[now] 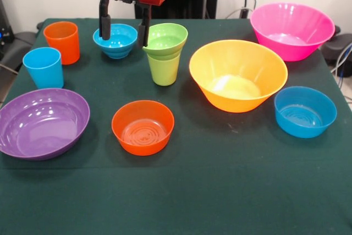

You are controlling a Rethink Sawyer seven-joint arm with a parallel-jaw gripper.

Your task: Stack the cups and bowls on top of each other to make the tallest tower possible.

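Front view: tower [165, 52] barely begun, small green bowl seated in lime green cup. Gripper [124, 27], jaws spread, straddles small blue bowl [115, 41] just beside it. Other cups and bowls scattered, unstacked.

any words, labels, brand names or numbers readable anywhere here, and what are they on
None can be read.
The cups, e.g. the orange cup, and the bowls, e.g. the pink bowl, are plain plastic with no print.
The gripper and its red housing show no legible label.
The green table cover bears no marking.
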